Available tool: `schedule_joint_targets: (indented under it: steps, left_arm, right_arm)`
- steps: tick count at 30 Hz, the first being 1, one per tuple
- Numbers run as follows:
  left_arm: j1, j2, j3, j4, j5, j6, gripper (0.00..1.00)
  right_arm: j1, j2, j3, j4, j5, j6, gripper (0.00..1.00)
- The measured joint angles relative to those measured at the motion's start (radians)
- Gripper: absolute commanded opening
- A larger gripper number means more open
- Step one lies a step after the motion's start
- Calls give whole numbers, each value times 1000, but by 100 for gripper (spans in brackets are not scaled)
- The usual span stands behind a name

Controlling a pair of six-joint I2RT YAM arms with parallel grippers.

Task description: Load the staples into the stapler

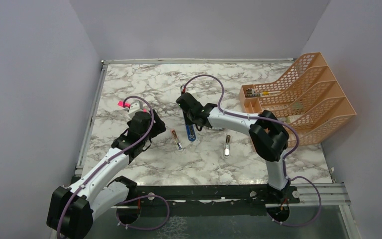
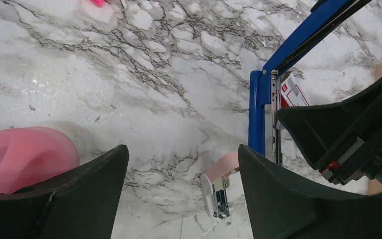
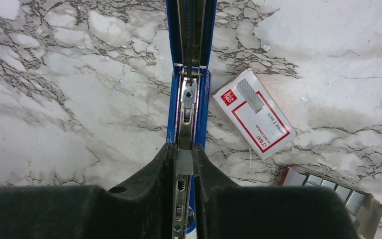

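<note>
Your right hand [image 3: 185,151] pinches the staples [image 3: 183,163] over the open stapler [image 3: 202,107]. Line them up square with its rail [image 3: 187,112], then lower gently.

The stapler [image 3: 171,119] had a smooth, glossy blue painted shell, and its inner rail [image 3: 186,107] was bare silver metal with a dull shine. The staples [image 3: 183,163] at that rail looked like grey metal, softly bright, held between the matt, faintly grainy black plastic fingers [image 3: 144,189] of the right gripper [image 3: 183,152]. Just right of the stapler lay a box [image 3: 256,113] of smooth red-and-white printed card. Under the stapler the table [image 3: 54,99] was marble-patterned, polished and glossy
</note>
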Motion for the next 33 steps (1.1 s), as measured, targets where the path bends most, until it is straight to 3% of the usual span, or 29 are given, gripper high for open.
schedule_joint_targets:
  steps: [33]
  left_arm:
    - [0, 0, 1, 3, 34, 24, 82]
  right_arm:
    - [-5, 8, 0, 0, -28, 0, 18]
